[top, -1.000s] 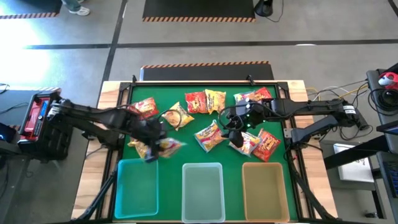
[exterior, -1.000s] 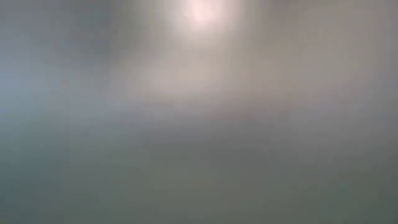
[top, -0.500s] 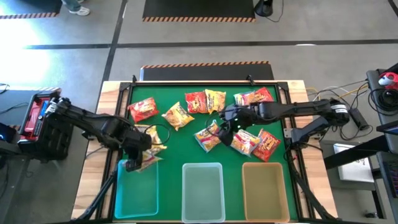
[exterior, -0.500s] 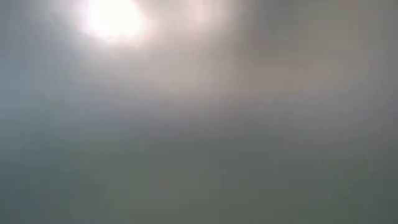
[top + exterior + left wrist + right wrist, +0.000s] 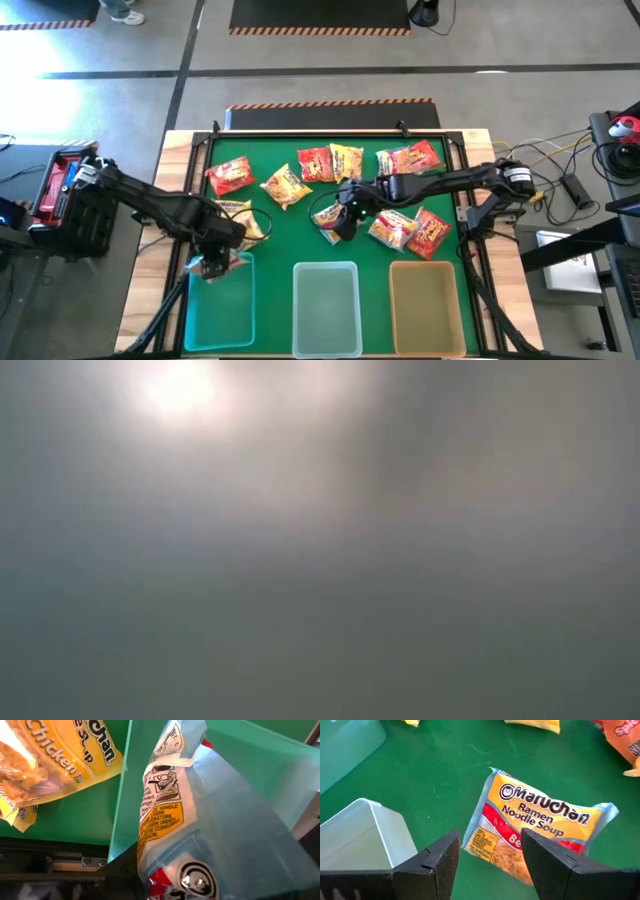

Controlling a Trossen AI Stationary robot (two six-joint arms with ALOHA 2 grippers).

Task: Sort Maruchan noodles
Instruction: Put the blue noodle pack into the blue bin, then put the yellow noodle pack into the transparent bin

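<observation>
The orange-yellow crinkly plastic Maruchan beef ramen packet (image 5: 537, 835) lies flat on the green felt table mat (image 5: 445, 780), filling the centre-right of the right wrist view; its long axis runs from the upper left of that frame down to the lower right. It sits just ahead of the right gripper (image 5: 490, 862), whose two dark fingers (image 5: 437, 857) stand wide apart and empty, with the packet's near corner showing in the gap between them. In the high view this pair is at mid-frame, just above the clear translucent middle bin (image 5: 326, 300), so the right arm is plainly the nearer one.

At the lower left of the high view, the left gripper (image 5: 214, 262) pinches a second red-and-yellow ramen packet (image 5: 170, 805), hanging over the corner of the teal translucent left bin (image 5: 260, 765).
</observation>
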